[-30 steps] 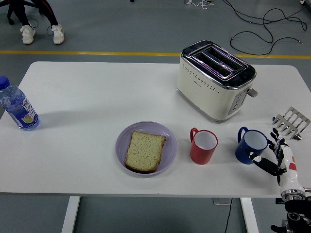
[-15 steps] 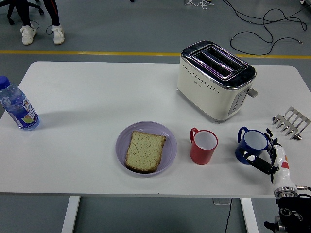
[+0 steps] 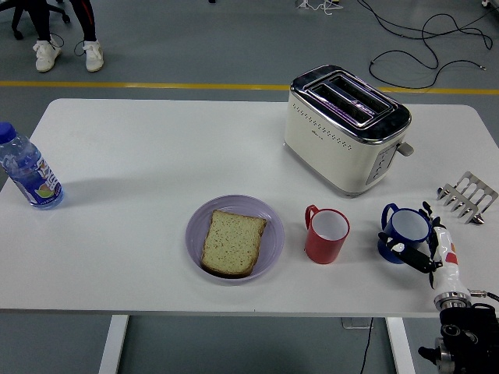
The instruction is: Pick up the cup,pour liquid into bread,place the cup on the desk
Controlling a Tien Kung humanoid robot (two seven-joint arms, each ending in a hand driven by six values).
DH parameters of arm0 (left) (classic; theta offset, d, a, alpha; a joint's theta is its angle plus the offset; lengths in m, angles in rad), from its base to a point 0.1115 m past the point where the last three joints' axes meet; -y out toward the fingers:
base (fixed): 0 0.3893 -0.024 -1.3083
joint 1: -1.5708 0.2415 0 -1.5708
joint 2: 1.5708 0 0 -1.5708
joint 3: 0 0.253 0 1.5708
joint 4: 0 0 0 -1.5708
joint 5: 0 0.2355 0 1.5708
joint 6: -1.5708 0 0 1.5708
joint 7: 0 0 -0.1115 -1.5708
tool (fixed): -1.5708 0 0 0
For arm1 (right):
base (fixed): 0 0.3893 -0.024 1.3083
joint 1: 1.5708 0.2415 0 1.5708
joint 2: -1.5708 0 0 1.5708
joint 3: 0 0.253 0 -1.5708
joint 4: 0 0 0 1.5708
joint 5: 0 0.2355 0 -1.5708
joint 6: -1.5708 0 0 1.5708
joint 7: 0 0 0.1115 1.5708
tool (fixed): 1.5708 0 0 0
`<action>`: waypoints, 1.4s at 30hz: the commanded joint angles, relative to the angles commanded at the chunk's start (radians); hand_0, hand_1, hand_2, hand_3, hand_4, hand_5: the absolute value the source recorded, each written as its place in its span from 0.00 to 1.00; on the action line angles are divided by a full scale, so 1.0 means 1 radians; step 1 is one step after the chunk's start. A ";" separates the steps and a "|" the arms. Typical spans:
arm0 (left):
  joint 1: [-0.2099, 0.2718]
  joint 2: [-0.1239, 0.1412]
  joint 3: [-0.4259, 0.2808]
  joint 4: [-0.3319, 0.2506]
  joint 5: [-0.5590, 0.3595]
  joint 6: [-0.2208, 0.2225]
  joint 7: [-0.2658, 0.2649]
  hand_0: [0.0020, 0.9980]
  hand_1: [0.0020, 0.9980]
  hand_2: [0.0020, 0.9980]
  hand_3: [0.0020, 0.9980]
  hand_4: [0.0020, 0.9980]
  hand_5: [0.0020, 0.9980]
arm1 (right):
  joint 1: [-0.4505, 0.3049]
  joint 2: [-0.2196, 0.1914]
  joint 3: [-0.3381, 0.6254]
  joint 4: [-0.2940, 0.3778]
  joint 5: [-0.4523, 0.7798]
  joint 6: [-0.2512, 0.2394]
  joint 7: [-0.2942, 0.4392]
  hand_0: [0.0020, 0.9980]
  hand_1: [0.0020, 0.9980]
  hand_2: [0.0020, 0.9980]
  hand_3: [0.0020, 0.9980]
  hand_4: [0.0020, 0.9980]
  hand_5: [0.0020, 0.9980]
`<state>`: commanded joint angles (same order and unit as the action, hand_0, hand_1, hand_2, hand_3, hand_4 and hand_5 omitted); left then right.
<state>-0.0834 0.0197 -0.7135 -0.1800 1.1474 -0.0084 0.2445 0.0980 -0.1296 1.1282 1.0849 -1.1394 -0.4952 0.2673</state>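
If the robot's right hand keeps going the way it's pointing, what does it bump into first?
The blue cup. The right hand points up and left with its fingers already around the cup's side, so there is hardly any gap left. Beyond it stands the red cup. Whether the fingers already touch is unclear.

There are two cups on the table: one red cup (image 3: 327,234) in the lower middle of the frame and one blue cup (image 3: 403,232) at the lower right. There is one purple plate (image 3: 234,238) with one slice of bread (image 3: 231,242) on it. One toaster (image 3: 345,129) stands in the upper right, one water bottle (image 3: 26,169) at the left edge, and one metal rack (image 3: 467,196) at the right edge.
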 joint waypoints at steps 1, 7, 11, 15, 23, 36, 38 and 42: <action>0.000 0.000 0.001 0.000 -0.001 0.000 0.000 0.65 0.69 0.71 0.60 0.34 0.92 | 0.002 0.000 -0.001 -0.003 0.002 -0.001 0.001 0.94 0.86 0.94 1.00 1.00 0.15; 0.003 -0.001 0.000 0.000 0.011 -0.004 0.002 0.65 0.69 0.71 0.60 0.34 0.92 | 0.009 0.003 -0.016 -0.029 0.028 -0.012 0.022 0.92 0.84 0.93 0.97 1.00 0.15; 0.006 -0.001 -0.002 0.000 0.024 -0.006 0.004 0.65 0.69 0.71 0.60 0.34 0.92 | 0.014 0.006 -0.027 -0.048 0.053 -0.025 0.042 0.88 0.79 0.86 0.91 1.00 0.15; 0.010 -0.001 0.001 0.000 0.028 -0.008 0.005 0.65 0.69 0.71 0.60 0.34 0.92 | 0.019 0.006 -0.034 -0.064 0.084 -0.030 0.058 0.88 0.79 0.86 0.91 1.00 0.15; 0.014 -0.002 0.009 0.000 0.025 -0.009 0.004 0.65 0.69 0.71 0.60 0.34 0.92 | 0.020 0.007 -0.042 -0.073 0.127 -0.021 0.084 0.71 0.61 0.67 0.75 0.95 0.15; 0.009 -0.001 -0.005 0.000 0.042 -0.009 0.004 0.65 0.69 0.71 0.60 0.34 0.92 | 0.019 0.001 -0.016 -0.051 0.189 -0.045 0.143 0.50 0.50 0.56 0.63 0.83 0.09; 0.008 -0.001 -0.005 0.000 0.041 -0.009 0.004 0.65 0.69 0.71 0.60 0.34 0.92 | 0.014 -0.003 -0.004 -0.038 0.200 -0.063 0.157 0.50 0.50 0.56 0.63 0.83 0.09; 0.008 -0.002 -0.014 0.000 0.041 -0.010 0.006 0.65 0.69 0.71 0.60 0.34 0.92 | 0.015 -0.013 0.027 -0.005 0.200 -0.093 0.170 0.41 0.44 0.53 0.55 0.80 0.06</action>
<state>-0.0756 0.0177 -0.7274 -0.1800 1.1881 -0.0182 0.2503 0.1127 -0.1429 1.1551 1.0802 -0.9390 -0.5883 0.4374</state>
